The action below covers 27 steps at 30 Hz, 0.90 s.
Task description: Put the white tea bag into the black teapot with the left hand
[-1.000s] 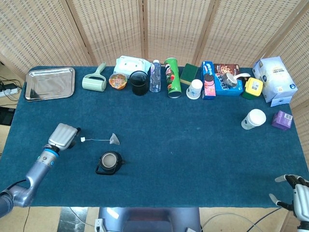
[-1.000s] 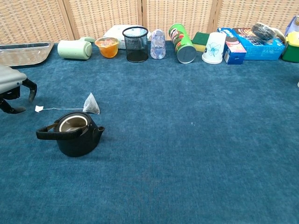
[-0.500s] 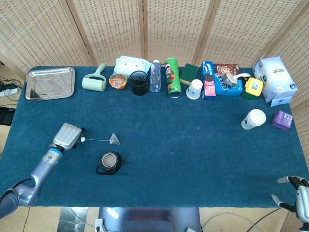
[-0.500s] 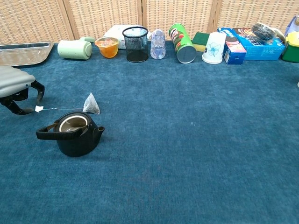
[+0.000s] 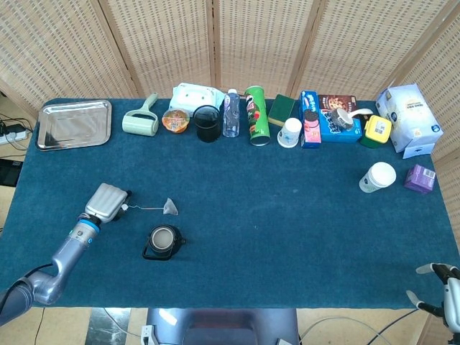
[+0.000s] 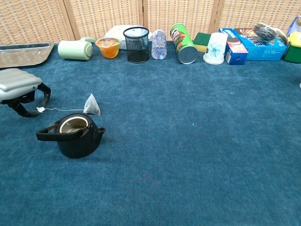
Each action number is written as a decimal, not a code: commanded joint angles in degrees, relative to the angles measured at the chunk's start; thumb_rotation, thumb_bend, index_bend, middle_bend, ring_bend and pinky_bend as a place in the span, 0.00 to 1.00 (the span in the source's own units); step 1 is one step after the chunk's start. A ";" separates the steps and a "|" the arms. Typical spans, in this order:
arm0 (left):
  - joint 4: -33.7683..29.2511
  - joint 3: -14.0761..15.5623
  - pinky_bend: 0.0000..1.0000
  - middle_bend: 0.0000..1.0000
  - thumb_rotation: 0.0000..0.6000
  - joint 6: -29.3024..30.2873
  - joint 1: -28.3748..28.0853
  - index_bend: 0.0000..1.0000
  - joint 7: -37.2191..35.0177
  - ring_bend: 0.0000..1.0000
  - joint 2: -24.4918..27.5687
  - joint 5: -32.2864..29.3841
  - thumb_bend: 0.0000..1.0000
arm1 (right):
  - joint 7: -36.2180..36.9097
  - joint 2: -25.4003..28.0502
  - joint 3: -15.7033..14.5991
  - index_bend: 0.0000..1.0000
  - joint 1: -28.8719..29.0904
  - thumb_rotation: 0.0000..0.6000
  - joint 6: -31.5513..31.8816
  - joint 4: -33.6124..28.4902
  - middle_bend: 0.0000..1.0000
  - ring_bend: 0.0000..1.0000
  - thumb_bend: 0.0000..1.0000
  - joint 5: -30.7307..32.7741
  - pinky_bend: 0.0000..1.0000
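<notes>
Left hand hovers fingers-apart over the tag end of the string; white tea bag sits just beyond the black teapot: pinch the tag, lift clear, lower straight in.

The head view looks steeply down from above the near edge, taking in the whole desk up to the wicker screen. The chest view sits low and closer, facing across the desk. Both share the back row and the black teapot at lower left.
</notes>
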 commanded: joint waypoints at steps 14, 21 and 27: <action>-0.47 -0.13 0.91 1.00 1.00 -1.13 -0.42 0.49 -0.12 0.96 0.07 -1.59 0.39 | 0.12 -0.15 0.14 0.42 -0.05 1.00 -0.47 0.26 0.40 0.29 0.22 0.21 0.26; -0.49 -0.17 0.91 1.00 1.00 -1.21 -0.62 0.51 -0.66 0.96 0.00 -1.83 0.43 | 0.12 -0.16 0.23 0.42 -0.11 1.00 -0.54 0.21 0.41 0.29 0.22 0.34 0.26; -0.49 -0.08 0.91 1.00 1.00 -1.68 -0.74 0.51 -0.46 0.96 -0.02 -2.31 0.45 | 0.14 -0.17 0.26 0.42 -0.22 1.00 -0.52 0.25 0.41 0.29 0.22 0.42 0.26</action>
